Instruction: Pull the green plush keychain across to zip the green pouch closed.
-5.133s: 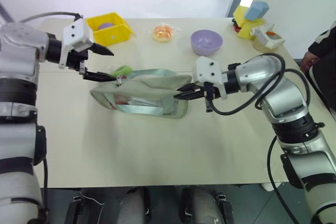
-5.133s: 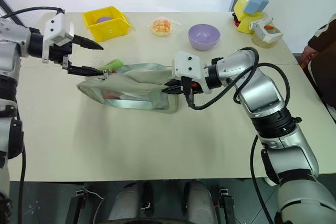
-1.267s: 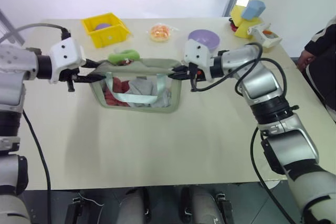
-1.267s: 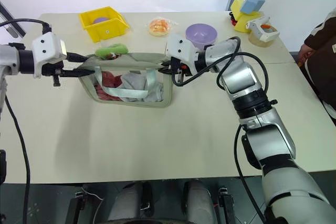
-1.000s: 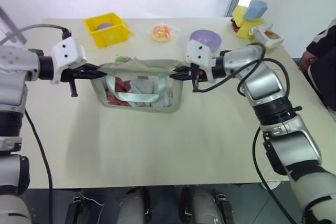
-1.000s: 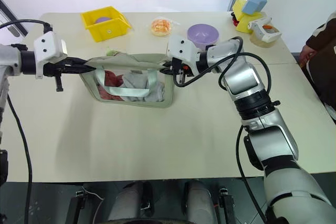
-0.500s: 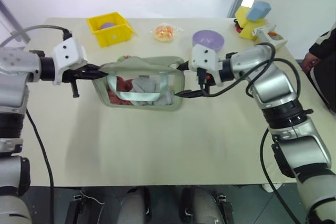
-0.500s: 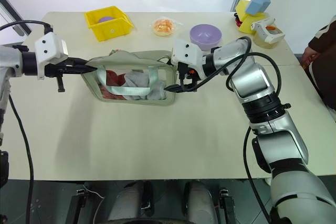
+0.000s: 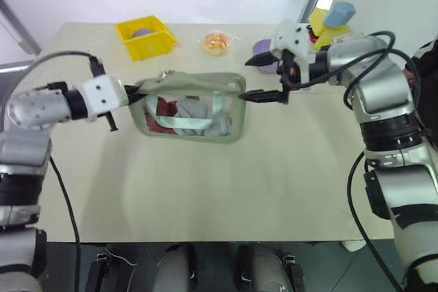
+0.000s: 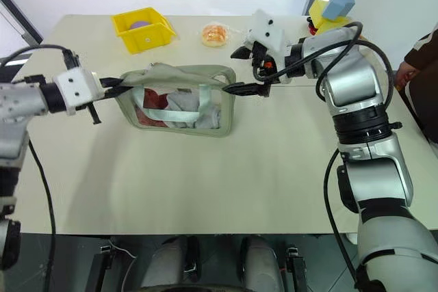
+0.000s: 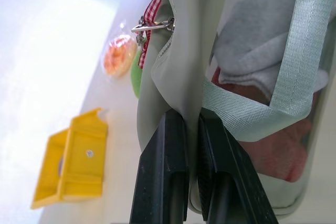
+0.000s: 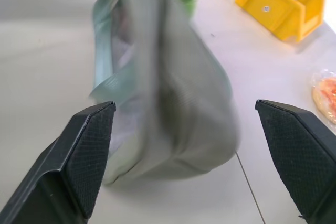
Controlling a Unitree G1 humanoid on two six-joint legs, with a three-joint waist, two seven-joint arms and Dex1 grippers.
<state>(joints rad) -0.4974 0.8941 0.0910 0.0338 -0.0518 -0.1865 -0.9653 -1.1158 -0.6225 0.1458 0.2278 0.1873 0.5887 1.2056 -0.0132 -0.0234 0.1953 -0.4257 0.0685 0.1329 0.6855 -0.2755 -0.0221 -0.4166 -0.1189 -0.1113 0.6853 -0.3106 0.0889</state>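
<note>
beige table [image 9: 205,182]; green pouch [image 9: 191,111], yellow bin [image 9: 145,37]

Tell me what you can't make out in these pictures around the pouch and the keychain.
- green plush keychain: in the left wrist view just a sliver shows past the green pouch's fabric edge.
- How far the zipper is closed: the folded top hides the teeth in the head views.
- Pouch in the right wrist view: blurred, no detail.
- Yellow bin's purple contents: too small.

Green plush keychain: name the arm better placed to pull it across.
Right. The right gripper is open and free beside the green pouch; the left gripper is shut on the pouch's end, steadying it near the green plush keychain.
</note>
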